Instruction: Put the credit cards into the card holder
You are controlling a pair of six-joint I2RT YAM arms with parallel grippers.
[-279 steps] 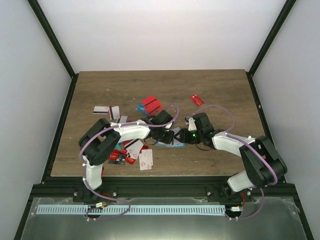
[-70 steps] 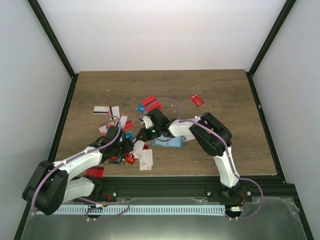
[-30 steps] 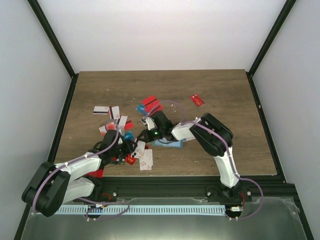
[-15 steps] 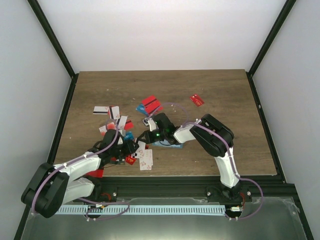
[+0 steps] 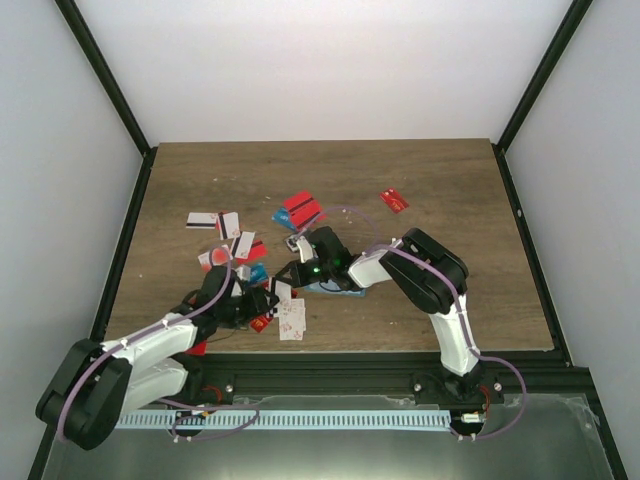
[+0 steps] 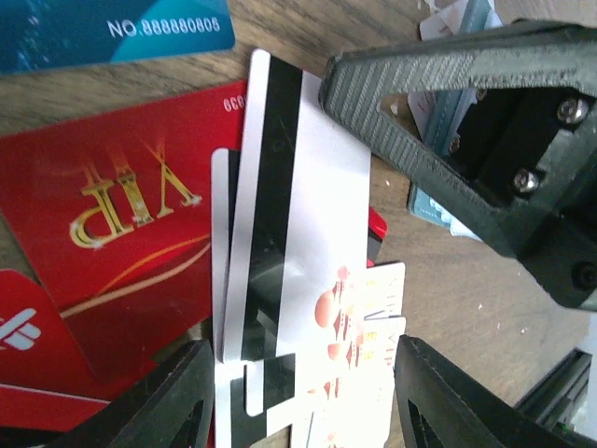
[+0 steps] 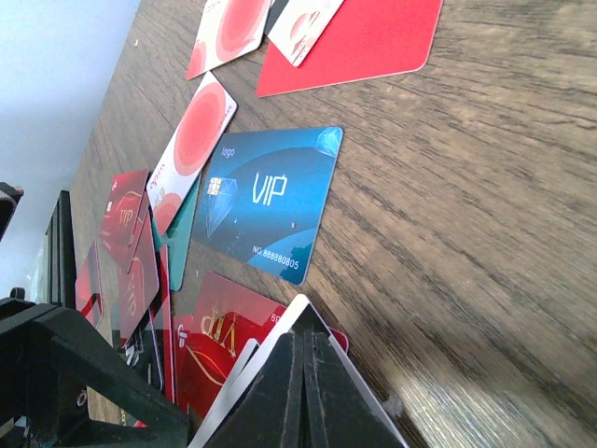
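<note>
While the credit cards (image 5: 300, 208) lie loose across the worktop (image 5: 440, 180), the step in hand looks like singling one out: the white black-striped card (image 6: 308, 215) on top of the near pile, overlapping a red VIP card (image 6: 121, 224). I can see white cards in the card holder (image 5: 342, 289). It sits on the worktop just beside the pile, partly under the right arm.

Left tool (image 6: 298, 373): jaws well apart, straddling the striped card, no contact visible, holding nothing.
Right tool (image 7: 303, 345): jaws fully together, nothing between them. Its tip is at a corner of the same striped card, touching or just above it; can't tell which. The blue VIP card (image 7: 270, 201) lies flat just beyond.

Next move, my read: the right tip pins or tilts the card so an edge lifts, then the left closes across it and lifts clear. It needs a clean single pick, since the cards stacked underneath could drag along. After that, carry it to the holder and find a pocket. Whether the holder is open or folded isn't readable here.
</note>
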